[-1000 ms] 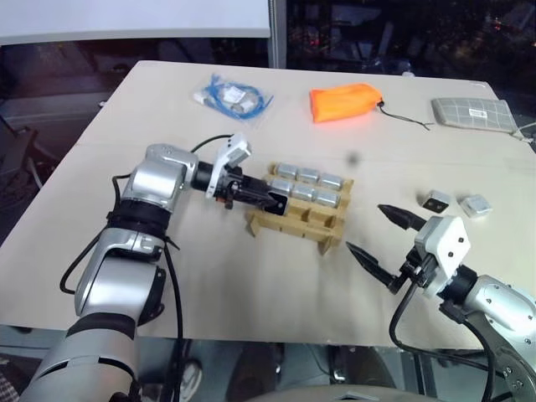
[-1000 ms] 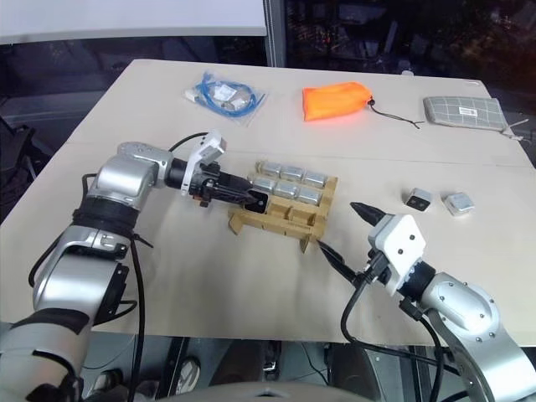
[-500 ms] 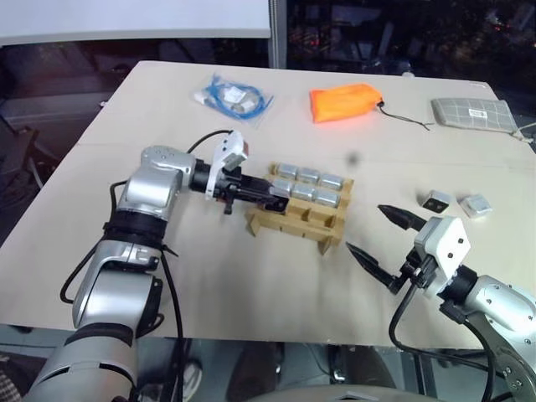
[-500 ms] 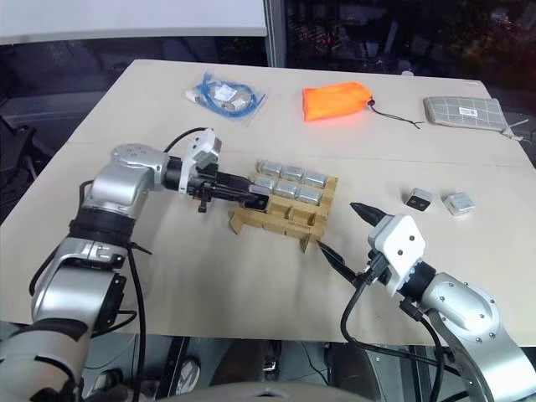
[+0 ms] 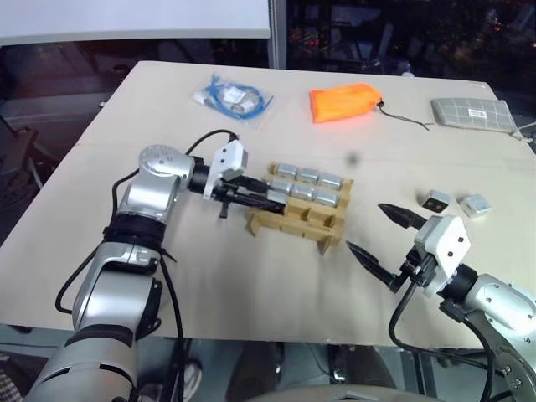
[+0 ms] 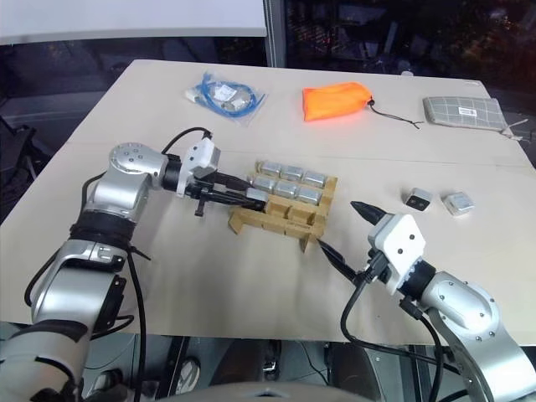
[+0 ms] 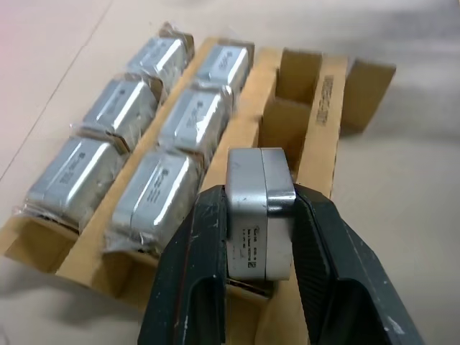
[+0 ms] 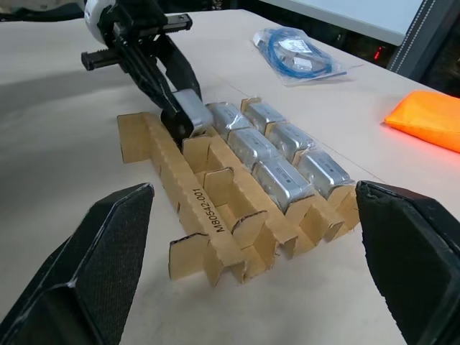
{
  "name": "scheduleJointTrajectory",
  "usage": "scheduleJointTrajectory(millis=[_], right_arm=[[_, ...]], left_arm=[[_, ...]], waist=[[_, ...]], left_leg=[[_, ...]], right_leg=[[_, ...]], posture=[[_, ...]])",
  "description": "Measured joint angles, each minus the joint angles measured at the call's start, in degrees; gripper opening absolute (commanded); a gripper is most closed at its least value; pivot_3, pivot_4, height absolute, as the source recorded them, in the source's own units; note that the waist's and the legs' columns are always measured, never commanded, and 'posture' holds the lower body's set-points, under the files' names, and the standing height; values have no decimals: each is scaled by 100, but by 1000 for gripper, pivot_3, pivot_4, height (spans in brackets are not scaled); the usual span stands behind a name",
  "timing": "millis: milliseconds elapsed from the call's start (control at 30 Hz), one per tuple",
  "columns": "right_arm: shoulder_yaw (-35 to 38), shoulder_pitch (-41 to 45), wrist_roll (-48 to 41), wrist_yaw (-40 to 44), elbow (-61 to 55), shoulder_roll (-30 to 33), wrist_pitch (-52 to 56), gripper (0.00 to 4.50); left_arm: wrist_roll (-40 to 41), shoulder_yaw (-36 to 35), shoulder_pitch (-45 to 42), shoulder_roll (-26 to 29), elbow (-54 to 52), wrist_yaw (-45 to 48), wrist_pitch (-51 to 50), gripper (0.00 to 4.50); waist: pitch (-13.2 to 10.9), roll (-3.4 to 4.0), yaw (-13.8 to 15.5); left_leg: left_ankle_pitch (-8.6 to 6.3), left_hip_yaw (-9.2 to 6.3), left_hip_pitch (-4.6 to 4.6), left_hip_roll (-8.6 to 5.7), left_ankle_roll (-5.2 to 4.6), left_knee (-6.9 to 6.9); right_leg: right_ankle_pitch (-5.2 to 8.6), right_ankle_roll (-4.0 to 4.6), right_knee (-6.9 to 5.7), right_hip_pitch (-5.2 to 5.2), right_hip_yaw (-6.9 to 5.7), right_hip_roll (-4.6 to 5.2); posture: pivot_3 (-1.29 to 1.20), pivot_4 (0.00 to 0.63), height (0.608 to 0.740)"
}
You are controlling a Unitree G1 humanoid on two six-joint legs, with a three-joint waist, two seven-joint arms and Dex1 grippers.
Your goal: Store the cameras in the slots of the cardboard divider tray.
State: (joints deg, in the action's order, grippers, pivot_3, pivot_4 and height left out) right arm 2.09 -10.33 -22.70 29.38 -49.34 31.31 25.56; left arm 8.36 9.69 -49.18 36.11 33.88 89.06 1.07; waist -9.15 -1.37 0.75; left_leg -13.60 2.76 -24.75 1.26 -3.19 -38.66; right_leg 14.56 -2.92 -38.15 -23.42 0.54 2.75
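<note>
I see a wide, pale, smooth wooden table with a faint seam running across it. Near its middle sits the cardboard divider tray, a tan grid of interlocking corrugated strips with blunt ends sticking out; printed lettering runs along one strip. Six cameras fill its two far rows, three per row: small rounded silver-grey metal blocks, each in crinkled clear wrap. The near row's slots look unfilled.

My left hand reaches in from the left over the tray's near-left corner. Its two scuffed black fingers are clamped on a seventh camera, a boxy silver block held on edge with small print on its end face, right above that corner slot.

My right hand hangs above the table, right of the tray, its pointed black fingers spread wide and holding nothing.

Toward the far edge lie an orange fabric pouch with a dark cord, a grey quilted pouch, and a clear bag of coiled blue cable. Two loose cameras rest on the table to the right, one showing a black face.
</note>
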Motion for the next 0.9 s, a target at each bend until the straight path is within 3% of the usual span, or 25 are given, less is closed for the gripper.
scheduleJointTrajectory(millis=[33, 100, 267, 567, 733, 767, 800, 900], right_arm=[[0, 0, 0, -3, 0, 0, 1, 4500], [0, 0, 3, -9, 0, 0, 2, 4500], [0, -23, 14, -32, -3, 0, 10, 4500], [46, 109, 125, -246, 56, -21, 71, 4500], [299, 591, 297, -782, 502, -83, 625, 4500], [374, 796, 483, -1034, 675, -42, 912, 4500], [429, 914, 604, -1209, 788, -11, 1116, 4500], [730, 1351, 1000, -1773, 1426, 26, 1881, 4500]], left_arm=[[-2, -1, -13, -16, 76, 19, 100, 691], [-1, -8, -37, -34, 174, 66, 179, 1721], [178, -115, -35, -125, 271, 39, -89, 3664], [818, -691, 721, -43, -935, -339, -869, 3664], [1594, -1127, 1483, -119, -2802, -1211, -2103, 3664], [1855, -1208, 1804, -162, -3437, -1522, -2465, 4175], [1990, -1227, 1995, -194, -3750, -1687, -2648, 4379], [2395, -1316, 2699, -391, -4853, -2363, -3175, 4448]], waist=[[1, 0, 0], [4, 0, 0], [4, -1, -1], [4, 0, -18], [4, 1, -6], [5, 1, -8], [5, 2, -6], [5, 2, 6]], left_leg=[[0, 0, 1, 0, 0, 0], [0, -1, 4, 0, 0, 0], [0, -3, 0, 1, 0, -4], [0, -2, 3, 4, 0, -6], [1, -1, 5, 3, 2, -11], [1, -1, 6, 2, 2, -11], [3, 2, 8, 1, 4, -11], [11, -1, 11, 0, 18, -11]], right_leg=[[0, 0, 0, 1, 0, 0], [0, 0, 0, 3, -1, 0], [0, 0, -1, 3, -2, -1], [0, 0, -8, 2, 1, 1], [0, 0, -17, 3, 4, 10], [0, 0, -20, 3, 4, 11], [0, 0, -25, 2, 6, 13], [0, 2, -37, 1, 7, 14]], posture=[[0, 150, 740], [0, 150, 740], [0, 150, 740], [0, 150, 740], [0, 150, 740], [0, 150, 740], [0, 150, 740], [0, 150, 740]])
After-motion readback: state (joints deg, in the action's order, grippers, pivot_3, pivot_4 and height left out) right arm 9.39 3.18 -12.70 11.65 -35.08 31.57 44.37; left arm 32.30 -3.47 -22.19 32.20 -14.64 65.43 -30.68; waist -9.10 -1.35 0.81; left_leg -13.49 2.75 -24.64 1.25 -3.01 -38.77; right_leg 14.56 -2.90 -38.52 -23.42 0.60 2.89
